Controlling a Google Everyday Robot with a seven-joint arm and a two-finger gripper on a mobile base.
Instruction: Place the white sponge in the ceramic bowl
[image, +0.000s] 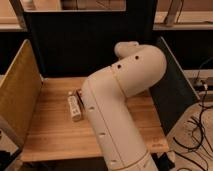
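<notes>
The white sponge (74, 108) lies on the wooden table (50, 135), left of middle, an off-white block with darker marks on top. My big white arm (120, 95) rises from the bottom of the camera view and bends over the table's middle and right. My gripper is hidden behind the arm and does not show. The orange ceramic bowl is out of view, possibly hidden behind the arm.
A tan panel (19, 95) walls the table's left side, a dark panel (172, 87) the right, and a dark board (85, 45) the back. Cables (197, 130) lie on the floor at right. A small dark thing (79, 92) sits behind the sponge.
</notes>
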